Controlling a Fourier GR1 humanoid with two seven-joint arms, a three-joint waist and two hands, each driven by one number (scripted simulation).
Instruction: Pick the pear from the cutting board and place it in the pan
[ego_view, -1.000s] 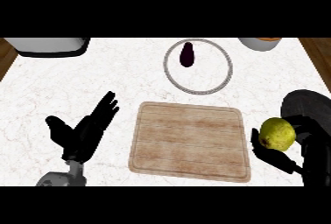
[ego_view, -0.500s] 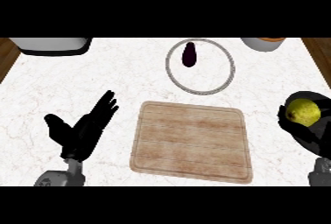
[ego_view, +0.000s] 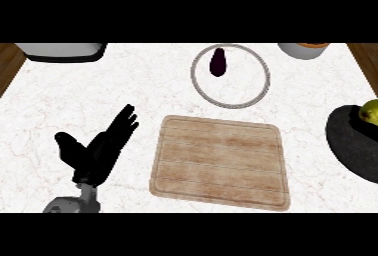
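The pear (ego_view: 370, 111) is held in the right hand over the dark pan (ego_view: 353, 145) at the right edge of the counter, only partly in view, its yellow-green side showing above the pan's rim; the wooden cutting board (ego_view: 218, 162) is lying in the middle of the white marble counter (ego_view: 111, 90), nothing resting on it; the left hand (ego_view: 94, 150) is standing open just beside the board's left edge, fingers straight and pointing up; behind the board a round plate (ego_view: 230, 75) is carrying a small dark purple eggplant (ego_view: 218, 62); a grey vessel (ego_view: 63, 50) is showing at the top left corner; a white pot (ego_view: 304, 49) is showing at the top right.
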